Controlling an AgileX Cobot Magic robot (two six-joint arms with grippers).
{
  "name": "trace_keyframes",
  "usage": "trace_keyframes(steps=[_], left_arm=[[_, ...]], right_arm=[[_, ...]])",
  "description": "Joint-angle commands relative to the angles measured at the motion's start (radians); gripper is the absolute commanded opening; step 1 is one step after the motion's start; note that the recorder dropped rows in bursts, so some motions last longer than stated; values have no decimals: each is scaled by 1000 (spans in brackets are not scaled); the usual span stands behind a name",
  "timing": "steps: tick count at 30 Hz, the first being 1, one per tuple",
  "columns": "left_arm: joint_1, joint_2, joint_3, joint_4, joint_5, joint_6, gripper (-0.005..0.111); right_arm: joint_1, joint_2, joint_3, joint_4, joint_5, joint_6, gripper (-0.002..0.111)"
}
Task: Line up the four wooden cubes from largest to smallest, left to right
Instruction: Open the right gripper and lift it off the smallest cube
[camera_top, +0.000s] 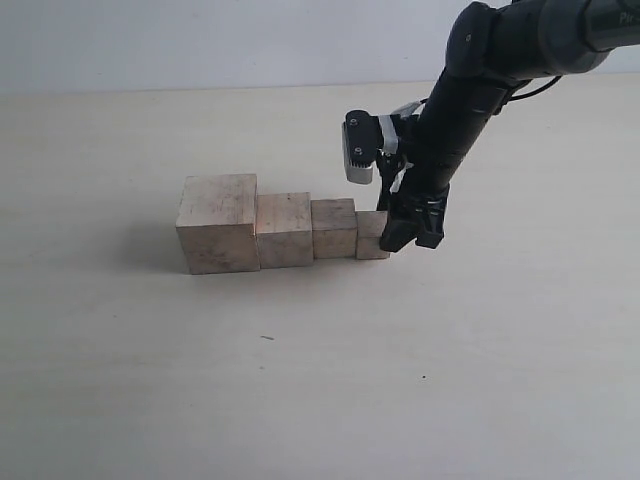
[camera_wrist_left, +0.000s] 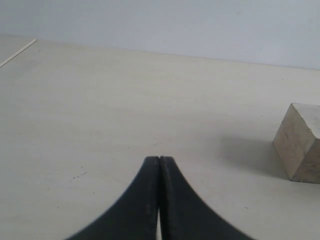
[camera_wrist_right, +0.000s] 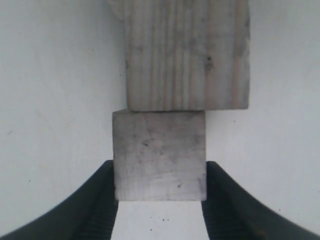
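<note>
You have four raw-wood cubes standing in a touching row on the pale, matte tabletop (camera_top: 150, 380), stepping down in size from left to right: the largest cube (camera_top: 218, 222), the second cube (camera_top: 285, 229), the third cube (camera_top: 334, 228) and the smallest cube (camera_top: 371, 235). Their faces are whitish-beige, square-edged and scuffed. Your right wrist view shows straight grain lines and a dark knot speck on the third cube (camera_wrist_right: 187, 55).

Your right gripper (camera_top: 410, 238) clamps the smallest cube (camera_wrist_right: 160, 155) at the row's right end, its smooth black curved fingers (camera_wrist_right: 102, 205) pressed against opposite sides.

Your left gripper (camera_wrist_left: 159, 165) has its black tips pressed together, holding nothing.

White lettering on the right arm (camera_top: 520, 40) is cut off and unreadable.
</note>
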Motion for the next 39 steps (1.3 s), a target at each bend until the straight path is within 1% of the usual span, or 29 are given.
trace_keyframes(steps=[1,3,5,6,8,18,27,29,30,31,32,33,34,35,36,37,38,39], left_arm=[[0,-6,3,-1,-11,-9,0],[0,-6,3,-1,-11,-9,0],[0,-6,3,-1,-11,-9,0],[0,-6,3,-1,-11,-9,0],[0,-6,3,-1,-11,-9,0],[0,-6,3,-1,-11,-9,0],[0,-6,3,-1,-11,-9,0],[0,-6,3,-1,-11,-9,0],[0,-6,3,-1,-11,-9,0],[0,-6,3,-1,-11,-9,0],[0,-6,3,-1,-11,-9,0],[0,-6,3,-1,-11,-9,0],[0,-6,3,-1,-11,-9,0],[0,-6,3,-1,-11,-9,0],[0,-6,3,-1,-11,-9,0],[0,-6,3,-1,-11,-9,0],[0,-6,3,-1,-11,-9,0],[0,-6,3,-1,-11,-9,0]], right_arm=[[2,-2,-7,26,1,23,38],[2,-2,-7,26,1,43,50],[2,-2,-7,26,-1,43,59],[2,-2,-7,26,-7,43,62],[2,-2,-7,26,-14,43,65],[2,-27,-7,22,-59,44,66],[2,-137,-7,7,-47,198,66],[2,-172,-7,-67,-47,307,64],[2,-187,-7,-125,-32,415,62],[2,-192,-7,-185,21,555,59],[2,-192,-5,-200,44,612,56],[2,-187,2,-212,65,729,47],[2,-183,8,-212,64,785,40],[2,-167,8,-212,75,930,25],[2,-162,8,-212,79,983,18],[2,-150,8,-212,78,1081,1],[2,-145,8,-212,76,1119,0],[2,-137,8,-212,76,1196,0]])
